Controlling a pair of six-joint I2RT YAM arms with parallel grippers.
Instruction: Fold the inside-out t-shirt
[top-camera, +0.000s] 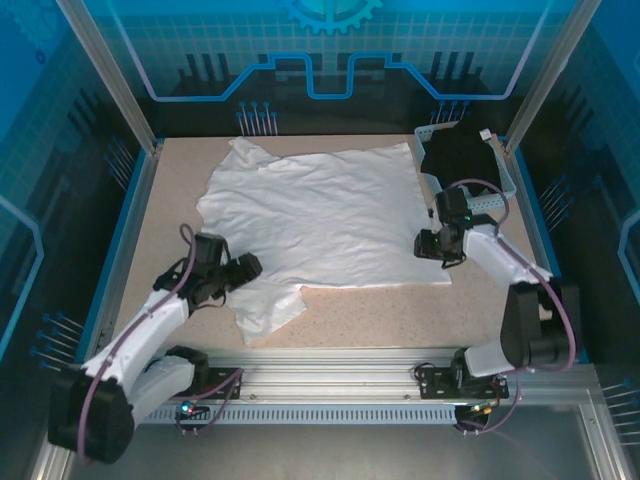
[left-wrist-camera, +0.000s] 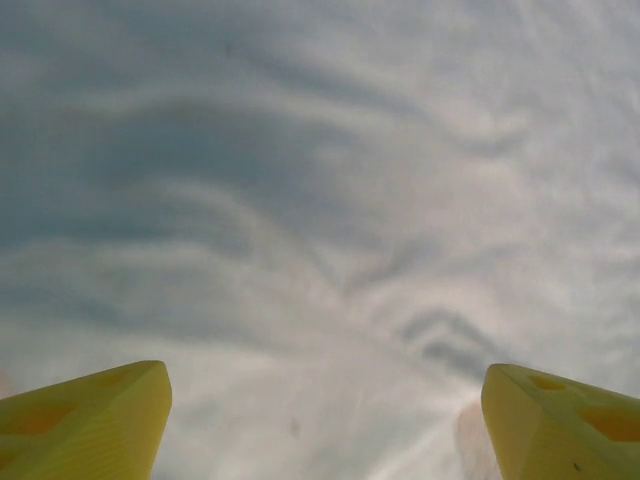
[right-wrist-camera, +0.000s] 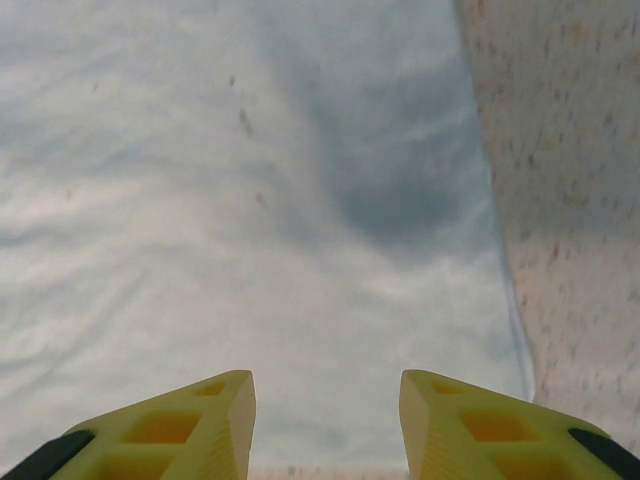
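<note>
There is one white t-shirt (top-camera: 320, 215). It lies spread out flat in the middle of the table (top-camera: 400, 315), with soft wrinkles all over it. One sleeve sticks out at the near left, and another bit pokes out at the far left corner.

There is one basket (top-camera: 507, 182). It stands at the far right corner of the table, just beside the shirt's far right corner. Inside it is one black garment (top-camera: 462, 155), which fills most of the basket.

There are two arms, one on each side. Each arm has one gripper, and each gripper has two yellow fingers.

The left gripper (top-camera: 247, 268) is low at the near left side of the shirt, close to the sleeve. In the left wrist view its fingers (left-wrist-camera: 95, 415) are spread very wide, with wrinkled white cloth between them. It has hold of nothing.

The right gripper (top-camera: 424, 246) is at the right edge of the shirt. In the right wrist view its two fingers (right-wrist-camera: 205, 415) are apart too, but not as wide. White cloth lies under them, and the shirt's edge runs down the right side with speckled table past it. It has hold of nothing. It is too hard to tell if either gripper touches the cloth.
</note>
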